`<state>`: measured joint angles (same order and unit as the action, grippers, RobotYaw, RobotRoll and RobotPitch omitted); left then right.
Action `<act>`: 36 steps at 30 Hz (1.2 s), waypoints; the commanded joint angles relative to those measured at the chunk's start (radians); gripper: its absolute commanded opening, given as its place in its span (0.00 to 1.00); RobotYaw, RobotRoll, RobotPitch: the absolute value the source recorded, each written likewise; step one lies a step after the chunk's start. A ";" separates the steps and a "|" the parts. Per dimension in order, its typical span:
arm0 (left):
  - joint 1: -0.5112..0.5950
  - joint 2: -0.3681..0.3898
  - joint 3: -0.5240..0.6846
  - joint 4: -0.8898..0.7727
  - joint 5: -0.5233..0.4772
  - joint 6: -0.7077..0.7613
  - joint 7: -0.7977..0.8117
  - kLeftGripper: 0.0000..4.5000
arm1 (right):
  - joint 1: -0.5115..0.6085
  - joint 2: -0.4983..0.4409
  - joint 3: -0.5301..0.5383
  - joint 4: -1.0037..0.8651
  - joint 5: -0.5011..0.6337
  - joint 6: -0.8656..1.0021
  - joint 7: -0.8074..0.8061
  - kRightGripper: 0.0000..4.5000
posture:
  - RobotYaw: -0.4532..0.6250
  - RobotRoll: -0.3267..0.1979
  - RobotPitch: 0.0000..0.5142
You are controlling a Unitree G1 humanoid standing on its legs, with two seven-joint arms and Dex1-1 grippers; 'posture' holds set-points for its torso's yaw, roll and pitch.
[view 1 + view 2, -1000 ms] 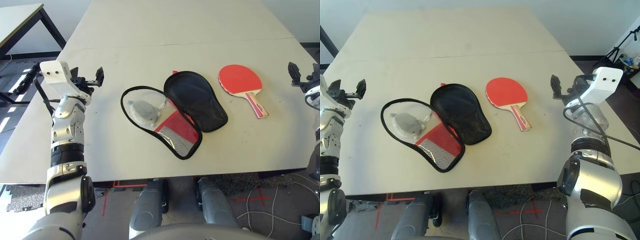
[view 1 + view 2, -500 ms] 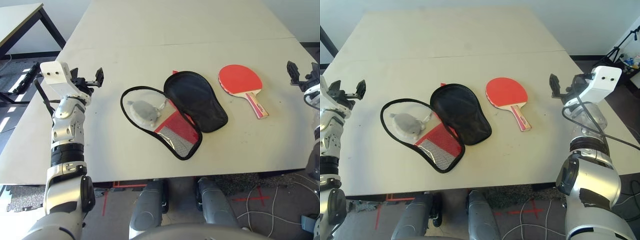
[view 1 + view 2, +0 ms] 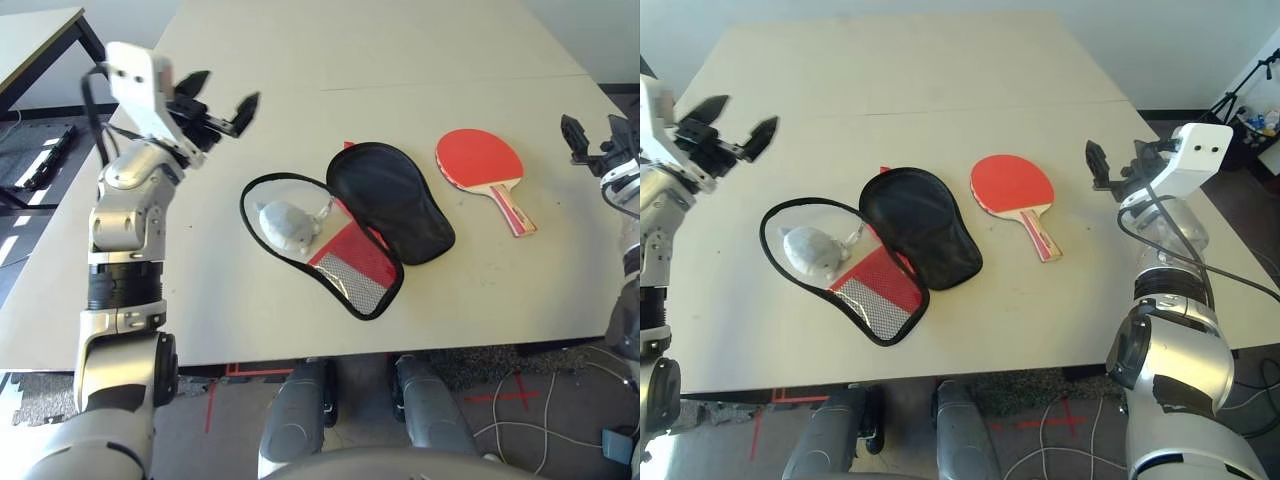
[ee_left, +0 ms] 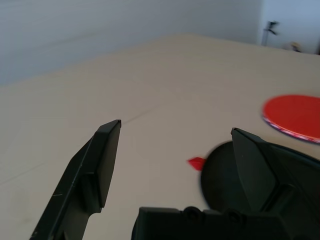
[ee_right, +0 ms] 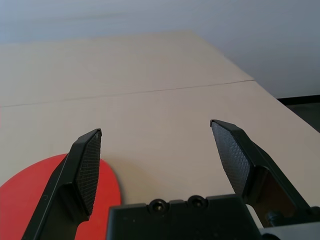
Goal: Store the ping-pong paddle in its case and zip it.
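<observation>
Lifted and swung inward since a second ago, the left gripper (image 3: 218, 108) now hangs jaws spread above the table (image 3: 300, 60) near the open case (image 3: 345, 225), while the right gripper (image 3: 1112, 165), jaws also spread, hovers just beside the ping-pong paddle (image 3: 480, 160) lying flat.

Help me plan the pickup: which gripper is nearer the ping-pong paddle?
Right. The right gripper hovers just off the ping-pong paddle, on its right; the left gripper is far off, beyond the open case.
</observation>
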<state>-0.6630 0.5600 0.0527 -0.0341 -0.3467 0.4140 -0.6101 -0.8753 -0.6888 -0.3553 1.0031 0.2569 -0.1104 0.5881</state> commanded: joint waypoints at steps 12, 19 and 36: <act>0.069 -0.004 -0.141 -0.091 0.009 0.056 -0.159 1.00 | 0.159 -0.128 0.219 -0.775 0.021 0.979 0.057 1.00 | 0.35 0.62 0.30; 0.080 -0.025 -0.160 -0.104 0.026 0.053 -0.156 1.00 | 0.058 -0.188 0.362 -0.794 -0.011 1.319 0.060 1.00 | 0.34 0.62 0.30; 0.068 -0.060 -0.200 -0.128 0.052 0.068 -0.157 1.00 | -0.136 -0.045 0.565 -0.450 -0.133 1.295 0.061 1.00 | 0.36 0.62 0.30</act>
<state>-0.6016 0.4957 -0.1323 -0.1404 -0.3091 0.4695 -0.7625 -0.9987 -0.7410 0.1919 0.5303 0.1433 1.1937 0.6520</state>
